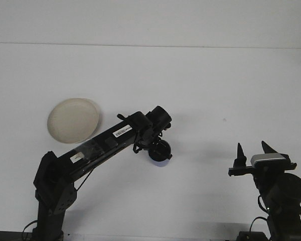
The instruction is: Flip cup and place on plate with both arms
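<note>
Blue cup (pixel 160 158) sits mid-table, right of centre of the left arm's reach, mostly hidden under the left gripper (pixel 159 149). Only its lower rim and a sliver of blue side show below the gripper's black body. Can't tell if it's upright or inverted from here.

Left gripper is right on top of the cup, pointing down at it. Fingers are buried in the black mass, so whether they're spread or clamped on the cup I can't tell; looks like contact, though.

Left arm (pixel 103 145) runs diagonally from its base at bottom left up to the cup, white labels on the link facing the camera.

Cream plate (pixel 73 120) lies flat up-left of the cup, well apart from it, nothing on it. The arm's link passes just beside its lower right edge.

Right gripper (pixel 254 152) is parked at bottom right, well away from the cup, fingers pointing up and spread apart, holding nothing.

White table (pixel 215 90) under all of it.
</note>
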{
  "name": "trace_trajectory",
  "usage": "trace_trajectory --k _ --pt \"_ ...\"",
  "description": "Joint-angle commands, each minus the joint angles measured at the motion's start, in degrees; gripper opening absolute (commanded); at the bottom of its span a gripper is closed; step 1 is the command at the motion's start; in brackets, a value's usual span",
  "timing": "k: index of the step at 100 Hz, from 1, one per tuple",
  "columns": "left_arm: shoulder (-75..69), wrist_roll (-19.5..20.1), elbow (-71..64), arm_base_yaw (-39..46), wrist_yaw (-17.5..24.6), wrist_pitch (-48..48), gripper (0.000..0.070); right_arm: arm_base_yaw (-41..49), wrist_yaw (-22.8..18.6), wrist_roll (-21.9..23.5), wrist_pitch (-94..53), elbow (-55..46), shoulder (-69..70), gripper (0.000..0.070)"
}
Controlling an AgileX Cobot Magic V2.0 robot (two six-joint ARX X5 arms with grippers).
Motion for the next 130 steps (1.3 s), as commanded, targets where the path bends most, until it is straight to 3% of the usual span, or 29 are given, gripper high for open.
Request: trace_trajectory --k 1,24,50,64,130 --pt "1.62 0.81 1.42 -0.66 0.17 -0.09 0.0006 0.07 0.00 0.44 0.57 0.66 0.15 0.0490" --pt "1.60 1.66 3.65 -0.63 0.15 -3.15 0.0010 0.07 0.00 0.44 0.59 0.66 0.15 0.0490" --pt "1.57 3.34 15.39 1.88 -1.03 -12.37 0.0010 0.07 0.02 0.42 0.59 0.66 0.15 0.0490" --pt "1.55 3.48 21.55 5.09 -5.09 -16.24 0.0009 0.07 0.02 0.42 0.59 0.66 0.15 0.0490" --pt "0.42 4.59 22.73 36.44 -8.35 -16.66 0.0010 0.07 0.04 0.39 0.59 0.66 0.17 0.0490"
